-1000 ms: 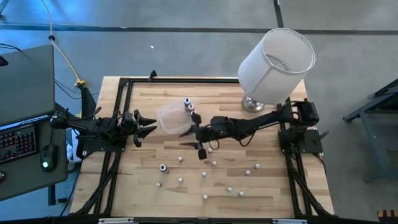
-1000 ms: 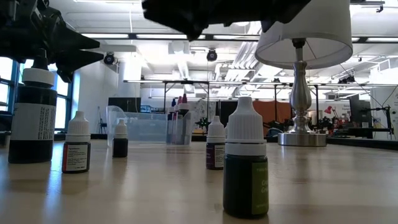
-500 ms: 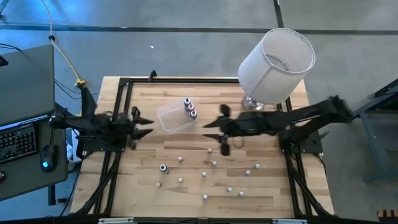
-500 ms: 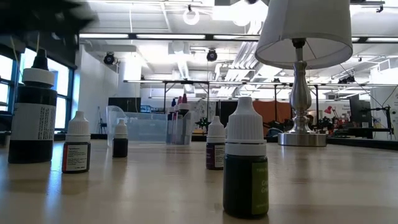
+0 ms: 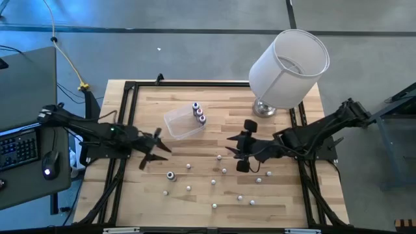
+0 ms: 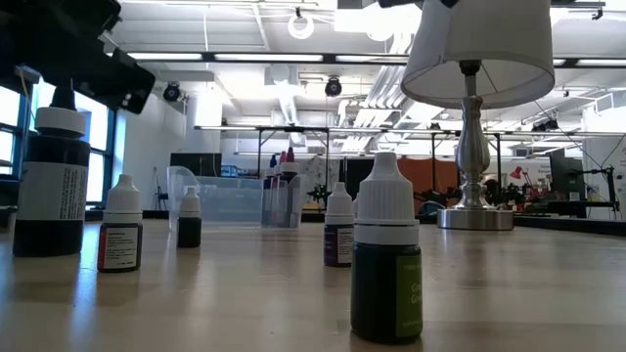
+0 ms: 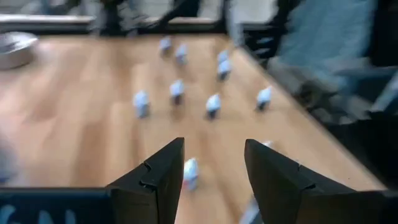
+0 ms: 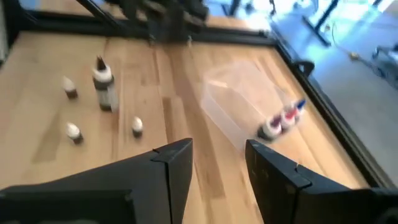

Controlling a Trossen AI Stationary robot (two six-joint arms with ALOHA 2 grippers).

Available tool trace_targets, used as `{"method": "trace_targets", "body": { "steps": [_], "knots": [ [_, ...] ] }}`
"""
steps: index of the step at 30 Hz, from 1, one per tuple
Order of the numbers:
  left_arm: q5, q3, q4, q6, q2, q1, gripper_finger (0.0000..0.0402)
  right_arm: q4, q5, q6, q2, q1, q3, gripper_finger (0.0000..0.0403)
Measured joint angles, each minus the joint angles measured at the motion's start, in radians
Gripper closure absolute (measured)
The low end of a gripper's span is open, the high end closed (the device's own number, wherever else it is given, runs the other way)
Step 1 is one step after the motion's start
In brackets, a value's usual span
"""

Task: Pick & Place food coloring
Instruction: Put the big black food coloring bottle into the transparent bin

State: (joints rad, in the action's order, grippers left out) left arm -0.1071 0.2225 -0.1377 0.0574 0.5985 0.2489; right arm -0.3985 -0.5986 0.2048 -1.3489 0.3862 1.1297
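Left gripper [image 7: 214, 177] jaws apart, empty; small white-capped bottles [image 7: 177, 88] scattered on wooden table [image 7: 74, 118] beyond.

Food coloring [image 5: 214, 181]: small white-capped bottles standing upright, scattered over the lower centre of the high view. Three bottles with coloured tops [image 5: 197, 113] clustered upright at upper centre; one larger, dark-bodied bottle [image 5: 170, 175] apart at lower left of the scatter.
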Motion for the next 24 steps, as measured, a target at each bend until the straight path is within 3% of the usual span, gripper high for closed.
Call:
{"method": "trace_targets", "body": {
  "steps": [4, 9, 17, 24],
  "knots": [
    [-0.099, 0.003, -0.142, -0.007, 0.135, 0.000, 0.0234, -0.064, -0.007, 0.057, 0.002, 0.001, -0.010, 0.0261],
    [-0.117, 0.021, -0.152, -0.031, 0.199, 0.000, 0.0234, 0.080, 0.002, 0.037, 0.071, -0.002, -0.186, 0.0261],
    [-0.253, 0.030, -0.152, -0.030, 0.219, 0.002, 0.0234, 0.348, 0.001, 0.012, 0.398, -0.041, -0.477, 0.0261],
    [-0.268, 0.030, -0.160, -0.035, 0.262, 0.002, 0.0234, 0.659, 0.095, -0.084, 0.641, -0.046, -0.709, 0.0261]
  ]
}}
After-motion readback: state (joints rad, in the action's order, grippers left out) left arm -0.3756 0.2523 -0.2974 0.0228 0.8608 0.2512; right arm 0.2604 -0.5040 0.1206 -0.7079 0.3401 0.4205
